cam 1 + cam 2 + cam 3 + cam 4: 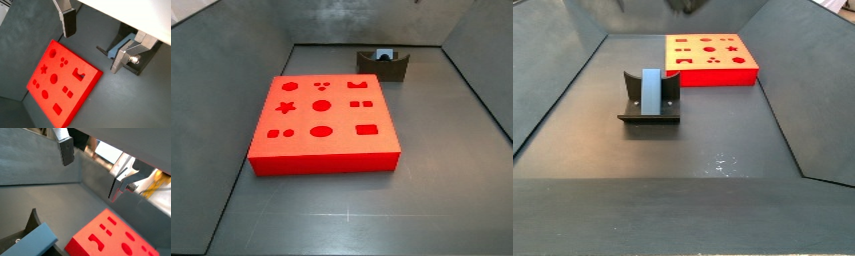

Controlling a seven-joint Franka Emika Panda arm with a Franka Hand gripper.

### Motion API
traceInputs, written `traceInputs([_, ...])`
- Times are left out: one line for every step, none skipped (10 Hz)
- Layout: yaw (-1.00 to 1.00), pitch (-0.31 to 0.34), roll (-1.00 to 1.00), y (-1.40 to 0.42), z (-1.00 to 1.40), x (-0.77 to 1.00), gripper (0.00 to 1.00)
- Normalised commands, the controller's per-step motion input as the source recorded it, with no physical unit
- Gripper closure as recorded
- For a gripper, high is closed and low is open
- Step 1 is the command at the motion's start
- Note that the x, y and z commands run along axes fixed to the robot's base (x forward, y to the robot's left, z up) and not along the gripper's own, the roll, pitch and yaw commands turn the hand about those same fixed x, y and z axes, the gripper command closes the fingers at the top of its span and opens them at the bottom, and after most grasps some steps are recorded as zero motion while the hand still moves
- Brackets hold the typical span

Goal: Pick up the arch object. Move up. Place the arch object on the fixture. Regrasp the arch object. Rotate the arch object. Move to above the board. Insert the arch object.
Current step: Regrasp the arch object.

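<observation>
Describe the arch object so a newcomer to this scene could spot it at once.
Start from the big red board on the dark floor; apart from it stands a small dark fixture. The arch object is the slate-blue block lying in that fixture, the only blue thing here. The gripper hangs open above, holding nothing.
</observation>
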Motion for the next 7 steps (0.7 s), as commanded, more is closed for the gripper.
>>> traceInputs([0.02, 0.037, 1.0, -0.12, 0.05, -0.04, 0.0])
traceInputs([0.02, 0.04, 1.0, -0.05, 0.05, -0.02, 0.0])
traceInputs([0.02, 0.038, 1.0, -0.04, 0.02, -0.02, 0.0])
traceInputs([0.02, 0.035, 1.0, -0.04, 0.02, -0.02, 0.0])
traceInputs([0.02, 0.029, 1.0, -0.03, 0.02, -0.04, 0.0])
traceInputs([0.02, 0.023, 1.0, -0.03, 0.01, -0.04, 0.0])
traceInputs([0.02, 0.018, 1.0, -0.03, 0.0, -0.04, 0.0])
